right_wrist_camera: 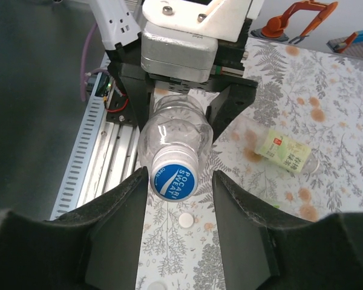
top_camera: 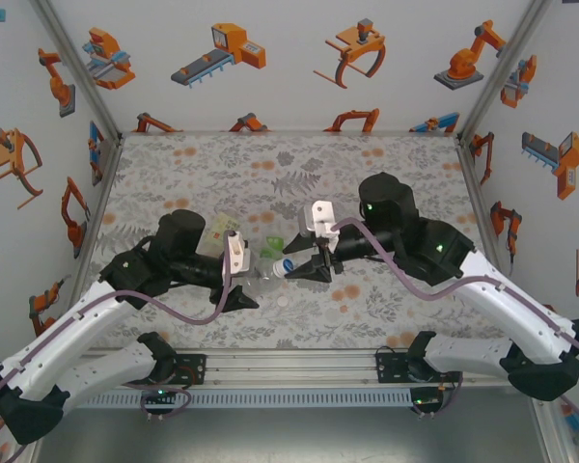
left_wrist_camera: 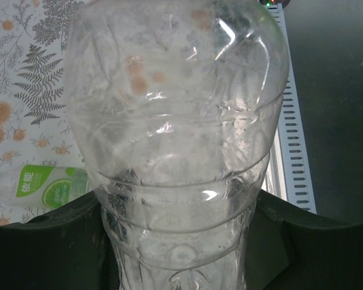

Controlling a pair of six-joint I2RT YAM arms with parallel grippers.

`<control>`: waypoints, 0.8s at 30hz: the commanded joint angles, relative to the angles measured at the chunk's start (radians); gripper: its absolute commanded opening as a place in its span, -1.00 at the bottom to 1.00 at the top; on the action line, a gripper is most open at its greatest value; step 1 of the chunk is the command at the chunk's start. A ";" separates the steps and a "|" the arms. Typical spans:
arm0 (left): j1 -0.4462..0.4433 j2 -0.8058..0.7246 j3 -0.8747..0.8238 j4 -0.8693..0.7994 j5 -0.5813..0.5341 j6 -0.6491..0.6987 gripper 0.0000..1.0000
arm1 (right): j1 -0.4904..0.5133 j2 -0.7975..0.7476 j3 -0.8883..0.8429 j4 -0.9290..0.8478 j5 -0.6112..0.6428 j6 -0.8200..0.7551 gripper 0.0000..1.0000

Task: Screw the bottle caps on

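A plain clear bottle [left_wrist_camera: 178,121] is held near its base by my left gripper [left_wrist_camera: 178,241], which is shut on it, with dark fingers [left_wrist_camera: 54,241] on both sides. The bottle [right_wrist_camera: 172,130] is tilted above the table, neck raised and pointing at my right gripper [right_wrist_camera: 180,181]. A white cap with a blue printed top [right_wrist_camera: 174,175] sits on that neck. My right gripper stands open around this cap: the left finger is against its side and a gap shows on the right. From above, the two grippers [top_camera: 243,287] [top_camera: 305,267] face each other over the table's middle.
A loose white cap [right_wrist_camera: 186,220] lies on the table under the bottle, and another [right_wrist_camera: 156,285] lies nearer. The bottle with the pale yellow-green label [right_wrist_camera: 284,151] lies on its side behind. The bright green labelled bottle [left_wrist_camera: 48,186] lies beside it. The metal rail [top_camera: 289,367] runs along the near edge.
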 commanded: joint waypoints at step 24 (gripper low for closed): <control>-0.003 -0.001 0.008 0.089 -0.119 -0.035 -1.00 | 0.017 0.017 -0.036 0.173 0.221 0.399 -1.00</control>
